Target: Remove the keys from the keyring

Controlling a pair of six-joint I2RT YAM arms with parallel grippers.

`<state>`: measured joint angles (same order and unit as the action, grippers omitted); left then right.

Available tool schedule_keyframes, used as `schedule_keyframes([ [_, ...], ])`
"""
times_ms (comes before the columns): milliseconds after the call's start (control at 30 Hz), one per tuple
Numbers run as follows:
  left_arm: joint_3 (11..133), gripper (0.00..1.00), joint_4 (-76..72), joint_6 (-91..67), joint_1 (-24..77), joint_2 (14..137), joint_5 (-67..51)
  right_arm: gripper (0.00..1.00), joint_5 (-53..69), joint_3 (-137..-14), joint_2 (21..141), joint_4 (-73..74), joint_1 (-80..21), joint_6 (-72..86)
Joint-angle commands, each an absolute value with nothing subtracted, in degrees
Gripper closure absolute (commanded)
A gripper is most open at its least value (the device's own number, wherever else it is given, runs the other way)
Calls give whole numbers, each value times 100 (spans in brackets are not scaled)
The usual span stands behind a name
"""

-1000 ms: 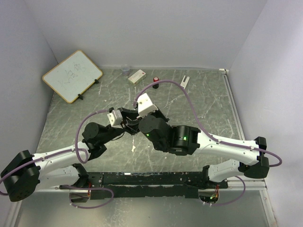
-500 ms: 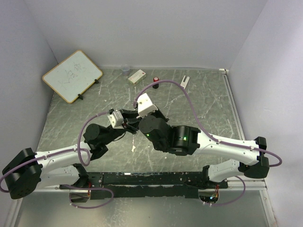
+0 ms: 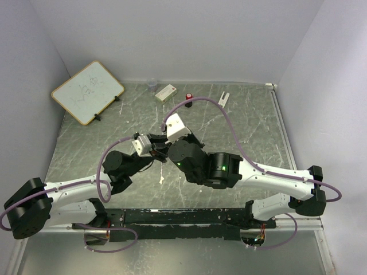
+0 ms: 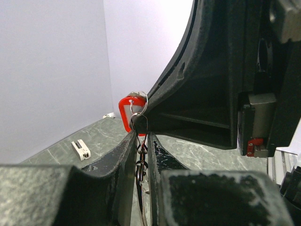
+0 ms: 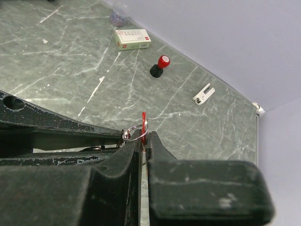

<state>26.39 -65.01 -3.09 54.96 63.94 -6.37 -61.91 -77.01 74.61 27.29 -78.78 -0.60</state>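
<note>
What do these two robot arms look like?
Both the left arm and right arm have white shells with chunky black joints. A purple cable loops along each. Small green lights glow on the right one. The fingers are rough black.

Centre blocked: left gripper (image 4: 141, 141) and right gripper (image 5: 144, 141) meet tip to tip, the right clamped on the red tag (image 5: 143, 117). Arms and purple cables (image 3: 206, 99) span the near half. Along the far edge stand the whiteboard (image 3: 87, 91), clear cup (image 3: 151, 85), white box (image 3: 166, 92), red-topped knob (image 3: 188, 95) and white clip (image 3: 224, 98). Bare tabletop (image 3: 258, 137) lies open at right, and between that row and the grippers.
</note>
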Motion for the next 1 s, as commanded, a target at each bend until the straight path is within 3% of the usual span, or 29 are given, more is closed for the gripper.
schedule_keyframes([
  [0,2662,74,-6816,-222,5589,6407,-600,100,-6227,-7640,7374,2577,-7900,35],
  [233,2661,75,-6847,-219,5617,6432,-563,100,-6223,-7629,7364,2581,-7907,44],
  [633,2653,93,-6704,-52,5651,6348,-525,100,-6276,-7607,7322,2623,-7908,97],
  [967,2568,93,-6070,410,5668,6019,-457,100,-6490,-8012,7398,3101,-7910,153],
])
